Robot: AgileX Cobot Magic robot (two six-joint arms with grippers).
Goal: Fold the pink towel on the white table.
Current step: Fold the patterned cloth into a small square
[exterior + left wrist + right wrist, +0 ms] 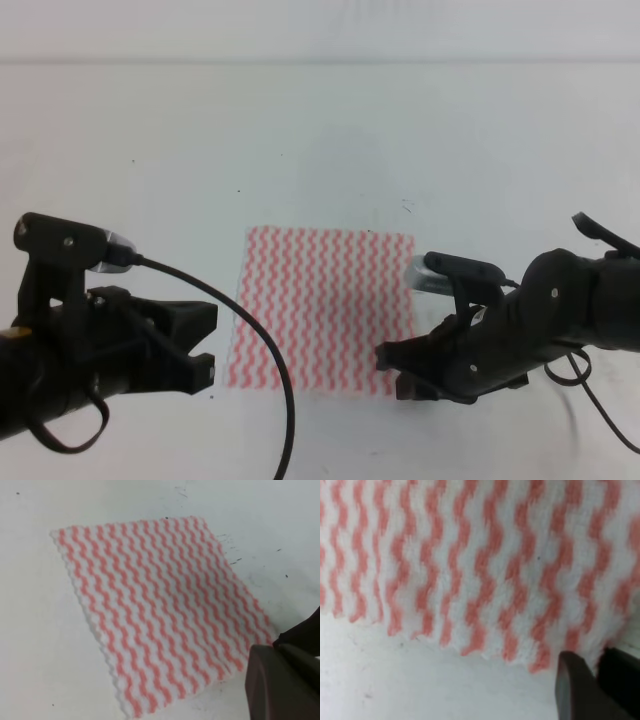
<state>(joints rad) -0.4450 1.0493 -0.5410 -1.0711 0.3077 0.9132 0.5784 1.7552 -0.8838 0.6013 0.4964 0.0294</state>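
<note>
Pink towel (325,305) lies flat, unfolded, mid white table (150,180); right claw (400,365) is down at the towel's near right corner, jaws slightly apart, nothing gripped, left claw (195,345) closed beside its left edge: grasp step, next a clean pinch of that corner.
</note>
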